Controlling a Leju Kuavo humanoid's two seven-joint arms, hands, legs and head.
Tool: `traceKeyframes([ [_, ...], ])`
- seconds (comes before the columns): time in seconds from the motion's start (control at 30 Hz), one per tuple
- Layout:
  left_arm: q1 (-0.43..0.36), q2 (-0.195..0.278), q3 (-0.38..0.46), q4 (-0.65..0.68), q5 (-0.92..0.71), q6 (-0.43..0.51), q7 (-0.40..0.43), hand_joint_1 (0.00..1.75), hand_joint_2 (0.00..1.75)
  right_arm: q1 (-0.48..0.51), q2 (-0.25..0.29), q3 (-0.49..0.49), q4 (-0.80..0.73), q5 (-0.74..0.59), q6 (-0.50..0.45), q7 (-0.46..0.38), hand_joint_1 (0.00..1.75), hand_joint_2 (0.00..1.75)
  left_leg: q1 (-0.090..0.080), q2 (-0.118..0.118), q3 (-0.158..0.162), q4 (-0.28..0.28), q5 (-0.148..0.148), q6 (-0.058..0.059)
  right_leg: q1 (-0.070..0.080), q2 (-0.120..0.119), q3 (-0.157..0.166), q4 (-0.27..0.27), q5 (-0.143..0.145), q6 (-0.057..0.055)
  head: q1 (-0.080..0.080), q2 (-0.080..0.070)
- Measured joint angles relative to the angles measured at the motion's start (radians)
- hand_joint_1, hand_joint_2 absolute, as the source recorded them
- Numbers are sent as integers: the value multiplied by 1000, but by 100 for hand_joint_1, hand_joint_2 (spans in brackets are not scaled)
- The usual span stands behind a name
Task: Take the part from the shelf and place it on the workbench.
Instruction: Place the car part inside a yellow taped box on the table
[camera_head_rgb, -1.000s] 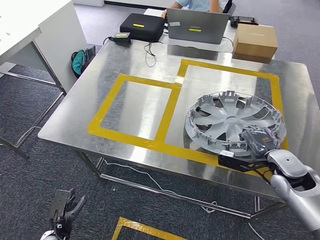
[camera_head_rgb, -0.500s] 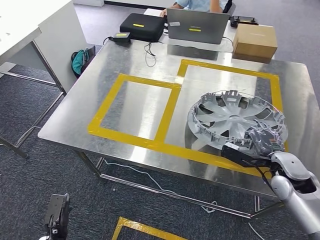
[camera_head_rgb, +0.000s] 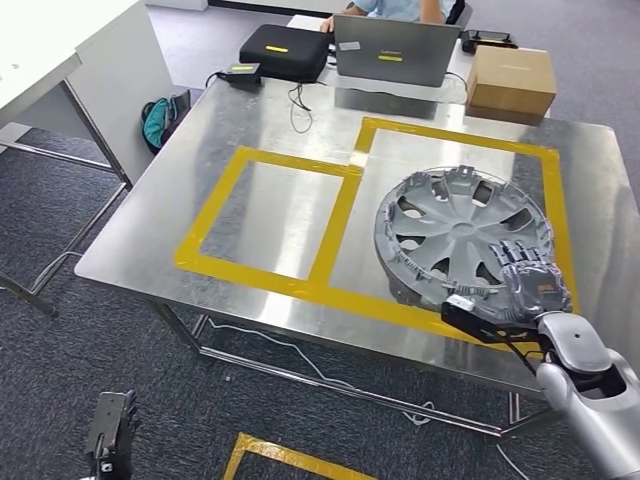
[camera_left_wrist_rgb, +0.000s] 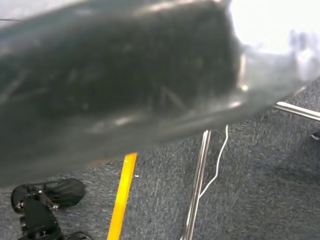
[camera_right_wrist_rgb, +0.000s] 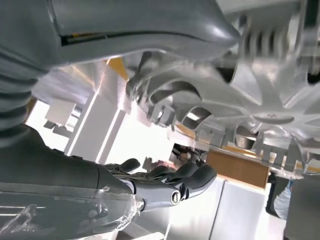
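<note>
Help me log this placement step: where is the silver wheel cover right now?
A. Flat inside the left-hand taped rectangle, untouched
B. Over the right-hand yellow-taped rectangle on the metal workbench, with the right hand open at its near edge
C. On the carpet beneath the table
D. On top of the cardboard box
B: the wheel cover sits over the right-hand taped rectangle of the workbench, with the right hand open at its near rim.

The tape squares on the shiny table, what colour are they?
Yellow. The tape outlines two squares on the metal workbench, clearest in the head view.
</note>
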Motion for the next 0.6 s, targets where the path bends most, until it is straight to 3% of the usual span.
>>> traceKeyframes([
  [0.4, 5, -16, 20, -25, -12, -2, 9, 0, 0, 2, 2, 0, 0, 71, -41, -6, 0, 0, 0, 0, -2, 0, 0, 0, 0, 0, -2, 0, 0, 0, 0, 0],
  [0.57, 6, -23, 29, -35, -29, -2, 18, 0, 0, 7, 2, 0, 1, 194, -95, -5, 0, 0, 0, 0, -2, 0, 0, 0, 0, 0, -3, 0, 0, 0, 0, 0],
  [0.6, 7, -25, 32, -37, -33, -3, 20, 0, 0, 11, 3, -2, 1, 212, -112, -6, 0, 44, 0, 0, -2, 0, 0, 0, 0, 0, -3, 0, 0, 0, 0, 0],
])
